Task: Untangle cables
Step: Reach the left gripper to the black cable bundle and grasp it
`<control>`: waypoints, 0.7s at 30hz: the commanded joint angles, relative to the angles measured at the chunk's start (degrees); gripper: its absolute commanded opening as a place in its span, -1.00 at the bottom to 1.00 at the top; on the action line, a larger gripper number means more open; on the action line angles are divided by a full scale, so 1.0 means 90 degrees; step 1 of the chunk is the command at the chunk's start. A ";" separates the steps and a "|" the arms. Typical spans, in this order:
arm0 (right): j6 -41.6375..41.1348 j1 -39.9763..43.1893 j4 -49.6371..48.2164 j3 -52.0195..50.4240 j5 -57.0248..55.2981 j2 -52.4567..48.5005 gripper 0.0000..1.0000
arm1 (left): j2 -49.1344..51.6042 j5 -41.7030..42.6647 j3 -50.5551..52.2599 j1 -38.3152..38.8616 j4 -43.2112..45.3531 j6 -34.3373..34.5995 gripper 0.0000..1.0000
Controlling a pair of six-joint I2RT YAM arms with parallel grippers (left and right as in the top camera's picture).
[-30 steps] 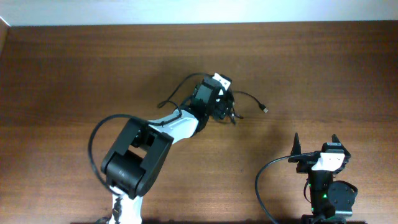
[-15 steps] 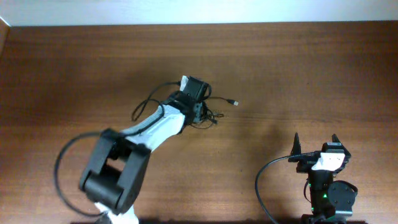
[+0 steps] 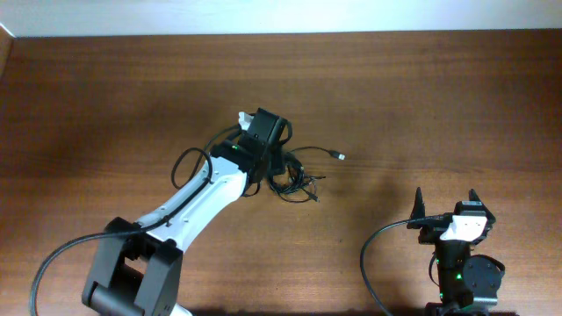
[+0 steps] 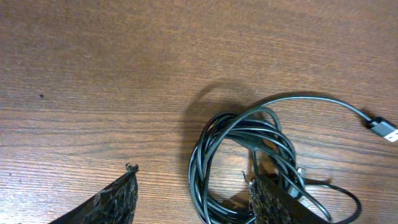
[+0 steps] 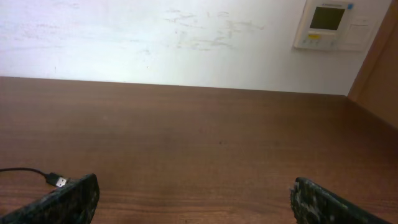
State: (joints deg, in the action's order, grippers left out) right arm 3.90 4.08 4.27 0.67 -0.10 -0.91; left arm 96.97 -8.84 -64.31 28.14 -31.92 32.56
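Cables (image 4: 200, 155): one loose, tangled coil near the middle of the counter (image 3: 105, 105), well away from every edge; a USB plug (image 4: 385, 130) trails toward the right edge.
Left gripper (image 4: 191, 174): jaws apart over the coil, gripping nothing (a few strands lie between them).
Right gripper (image 3: 446, 204): spread wide, empty, near the front right corner.
Handling: we judge the cords light, limp and springy, likely to drag as one clump.
Where to hold: we would pinch the free strand just behind the plug.
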 commanded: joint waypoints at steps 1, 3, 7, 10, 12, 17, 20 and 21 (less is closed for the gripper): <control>0.0019 0.0012 0.0034 -0.0039 -0.0017 0.0044 0.97 | -0.0036 -0.0061 0.0457 -0.0010 0.0211 -0.0029 0.24; 0.0019 0.0012 0.0034 -0.0039 -0.0017 0.0044 0.97 | -0.0036 -0.0063 0.0719 -0.0010 0.0651 -0.0029 0.25; 0.0019 0.0012 0.0034 -0.0039 -0.0017 0.0044 0.97 | 0.0010 -0.0046 0.0947 -0.0007 0.1452 -0.0029 -0.02; 0.0019 0.0012 0.0034 -0.0039 -0.0017 0.0044 0.97 | 0.0097 0.0197 0.1098 -0.0002 0.1447 -0.0034 -0.09; 0.0019 0.0012 0.0034 -0.0039 -0.0015 0.0044 0.97 | 0.0299 0.0233 0.1112 -0.0002 0.1445 -0.0034 -0.07; 0.0019 0.0012 0.0034 -0.0039 -0.0017 0.0044 0.97 | 0.0928 -0.0109 0.1112 -0.0010 0.1501 -0.0748 -0.68; 0.0019 0.0012 0.0034 -0.0039 -0.0017 0.0044 0.96 | 0.0928 -0.0160 0.1112 -0.0010 0.1758 -0.0680 -1.00; 0.0019 0.0012 0.0034 -0.0039 -0.0017 0.0044 0.97 | 0.0928 -0.0158 0.1112 -0.0010 0.1727 -0.0544 -1.00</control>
State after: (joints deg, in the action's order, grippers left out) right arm 3.88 4.08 4.27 0.67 -0.10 -0.91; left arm 103.74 -9.06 -54.96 28.16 -16.40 26.76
